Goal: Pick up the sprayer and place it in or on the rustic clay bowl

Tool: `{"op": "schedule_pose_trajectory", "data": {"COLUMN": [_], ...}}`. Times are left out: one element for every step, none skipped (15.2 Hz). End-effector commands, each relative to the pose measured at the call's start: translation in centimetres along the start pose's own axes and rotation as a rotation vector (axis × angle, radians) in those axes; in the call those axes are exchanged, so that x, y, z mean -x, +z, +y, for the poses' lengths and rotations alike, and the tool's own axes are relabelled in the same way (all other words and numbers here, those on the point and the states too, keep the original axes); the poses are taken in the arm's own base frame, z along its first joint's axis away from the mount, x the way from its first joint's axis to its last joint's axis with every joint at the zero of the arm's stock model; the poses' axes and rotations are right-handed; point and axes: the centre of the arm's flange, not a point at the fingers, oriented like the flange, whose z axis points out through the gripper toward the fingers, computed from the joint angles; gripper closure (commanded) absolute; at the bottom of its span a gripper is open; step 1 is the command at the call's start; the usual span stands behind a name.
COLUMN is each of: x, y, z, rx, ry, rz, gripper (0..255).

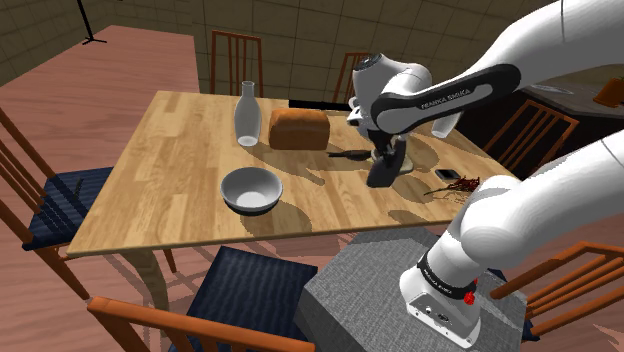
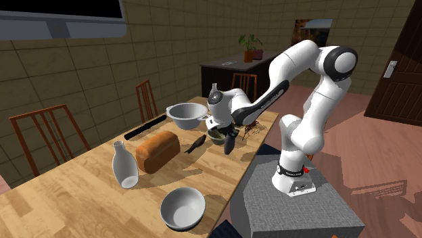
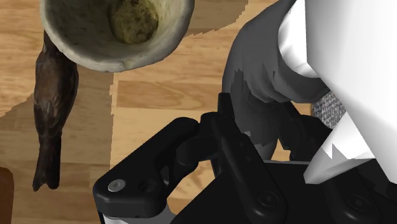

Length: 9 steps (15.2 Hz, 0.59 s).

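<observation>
Table [image 1: 170, 170] with bottle [image 1: 247, 115], loaf [image 1: 299, 130], grey bowl [image 1: 251, 190]. Gripper [image 1: 382, 178] low, overlapping small bowl [image 1: 403, 162]; dark object [image 1: 350, 155] just beside it.

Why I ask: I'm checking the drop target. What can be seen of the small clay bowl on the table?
The clay bowl is small and round, with a thick, rough beige wall and rim and a darker olive-brown patch at its bottom. It stands upright on the wooden table, near the edge on the stand's side. A long dark brown object lies on the table beside it, with one end by the rim. Whether the two touch cannot be told.
</observation>
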Motion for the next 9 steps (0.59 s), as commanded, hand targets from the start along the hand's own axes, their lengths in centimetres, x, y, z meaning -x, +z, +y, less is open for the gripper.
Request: {"op": "schedule_pose_trajectory", "data": {"x": [0.5, 0.8, 1.1, 1.3, 1.6, 1.9, 2.2, 2.4, 2.7], "y": [-0.9, -1.4, -1.8, -2.3, -2.7, -3.2, -3.6, -4.1, -4.5], "z": [-0.1, -0.1, -0.1, -0.1, -0.1, -0.1, -0.1, -0.1, -0.1], "rx": [0.0, 0.0, 0.0, 0.0, 0.0, 0.0, 0.0, 0.0, 0.0], "ry": [0.0, 0.0, 0.0, 0.0, 0.0, 0.0, 0.0, 0.0, 0.0], "rz": [0.0, 0.0, 0.0, 0.0, 0.0, 0.0, 0.0, 0.0, 0.0], "gripper": [255, 255, 255, 255, 255, 255, 255, 255, 255]}}
